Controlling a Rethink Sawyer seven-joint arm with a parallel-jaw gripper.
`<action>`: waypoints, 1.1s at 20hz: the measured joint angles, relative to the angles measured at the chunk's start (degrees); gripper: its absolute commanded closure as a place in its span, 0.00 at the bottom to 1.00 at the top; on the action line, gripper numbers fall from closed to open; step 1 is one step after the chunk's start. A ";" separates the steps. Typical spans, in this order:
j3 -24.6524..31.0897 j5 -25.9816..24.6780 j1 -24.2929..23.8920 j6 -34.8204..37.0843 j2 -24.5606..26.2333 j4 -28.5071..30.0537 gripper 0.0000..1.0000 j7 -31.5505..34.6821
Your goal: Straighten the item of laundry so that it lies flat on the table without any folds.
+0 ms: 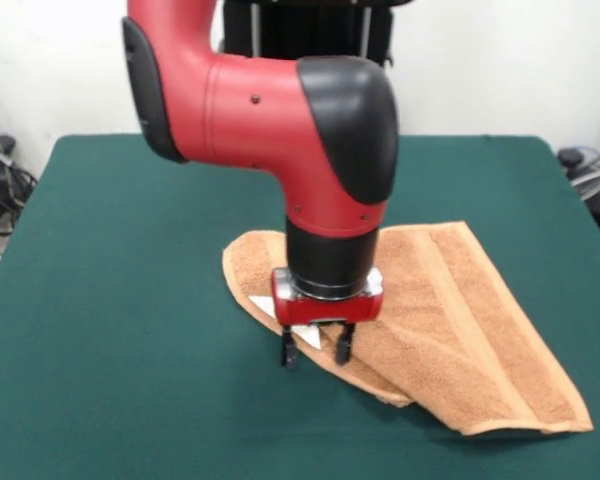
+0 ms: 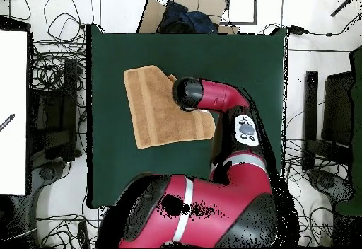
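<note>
Just above the towel's near-left edge in front view, gripper (image 1: 315,349) hangs w/ its two dark fingers (image 1: 289,351) pointing down and spread apart, nothing clamped btwn them. Tips sit right over the small white tag (image 1: 263,304) and the tan fabric; can't tell if they touch the cloth. Red wrist block and black cuff rise straight up from it, then the red arm (image 1: 242,105) bends off toward 10 o'clock.

Towel (image 1: 450,320) lies on the green table (image 1: 110,330), folded over itself, not flat: rounded corner at 9 o'clock of the gripper, long layered flap running out to 4 o'clock, border band along that flap.

Overhead: towel (image 2: 157,112) sits left of table centre, arm's black wrist cap (image 2: 187,93) covering its right side, gripper hidden beneath. Table (image 2: 233,55) bare elsewhere; cables and clutter on the floor round it.
</note>
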 measured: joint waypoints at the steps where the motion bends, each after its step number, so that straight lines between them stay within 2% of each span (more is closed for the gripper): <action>1: -0.05 0.04 0.25 -0.13 -0.03 0.10 0.00 0.00; 14: -0.50 3.09 1.56 -0.55 0.83 -0.23 0.00 -0.01; 22: -0.50 6.03 1.01 6.29 2.80 -4.56 0.00 -0.01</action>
